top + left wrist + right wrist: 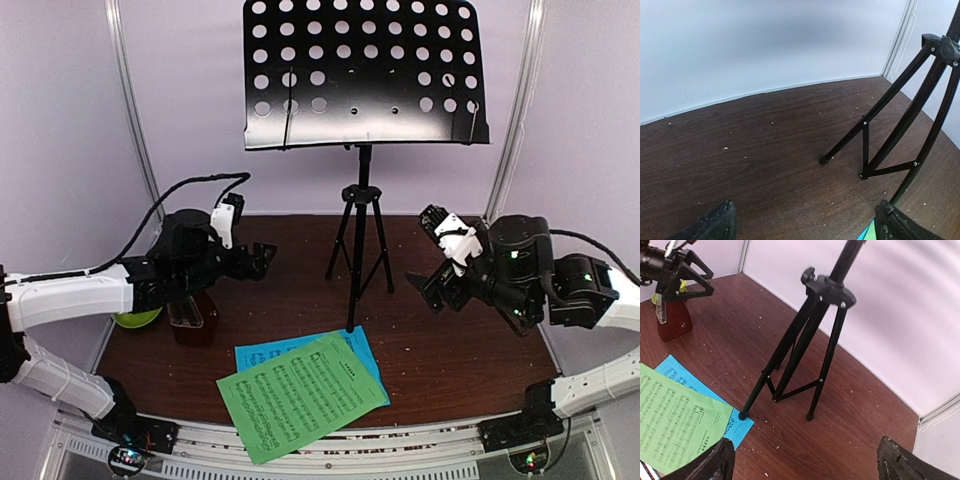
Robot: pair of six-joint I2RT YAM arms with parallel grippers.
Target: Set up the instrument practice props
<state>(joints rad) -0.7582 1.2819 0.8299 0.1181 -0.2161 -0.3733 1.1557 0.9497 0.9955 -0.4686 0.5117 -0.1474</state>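
Observation:
The black perforated music stand [365, 70] is upright on its tripod [358, 240] at the back centre of the table. Its front foot [742, 415] touches the corner of the blue sheet [366, 350]. The green sheet [300, 395] lies across the blue one near the front edge. The red-brown metronome [192, 320] stands at the left, partly hidden under my left arm. My left gripper [266, 260] hovers open left of the tripod and holds nothing. My right gripper [423, 255] is open to the tripod's right, also holding nothing.
A lime green cup [135, 319] sits behind the metronome at the left edge. White walls close off the back and both sides of the dark wood table [470, 345]. Small crumbs speckle the table top.

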